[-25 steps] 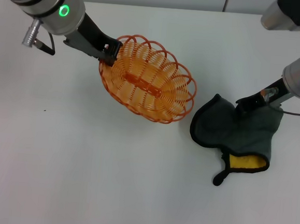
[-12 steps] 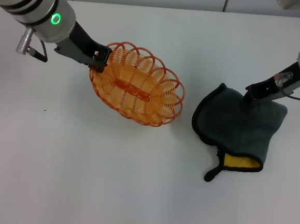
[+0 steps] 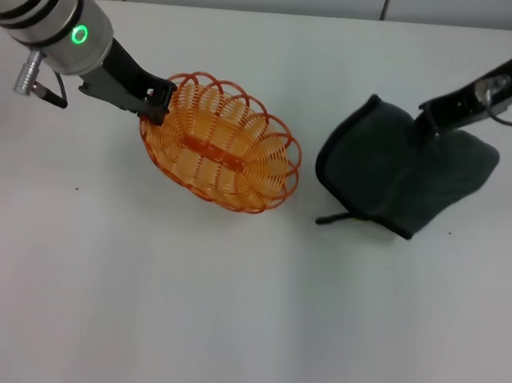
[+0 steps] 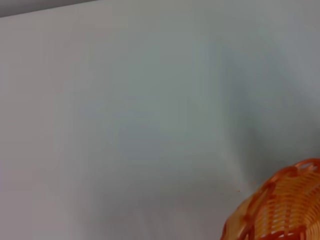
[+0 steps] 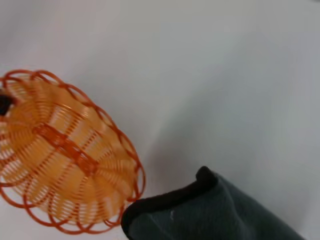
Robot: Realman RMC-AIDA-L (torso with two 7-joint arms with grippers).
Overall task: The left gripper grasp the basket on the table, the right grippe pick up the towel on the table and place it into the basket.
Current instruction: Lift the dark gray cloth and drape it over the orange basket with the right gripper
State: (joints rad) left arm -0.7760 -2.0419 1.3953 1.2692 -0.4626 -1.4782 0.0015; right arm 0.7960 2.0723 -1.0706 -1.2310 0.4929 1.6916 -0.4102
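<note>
We have the left end effector clamped on the basket rim above the worktop, right end effector gripping the towel well right of it, mid-lift; next: carry over, drop in.

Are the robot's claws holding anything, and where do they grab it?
Yes, both. The left end effector grips the orange basket by its looped rim on the robot's left end. The right end effector pinches the grey towel near its top edge.
</note>
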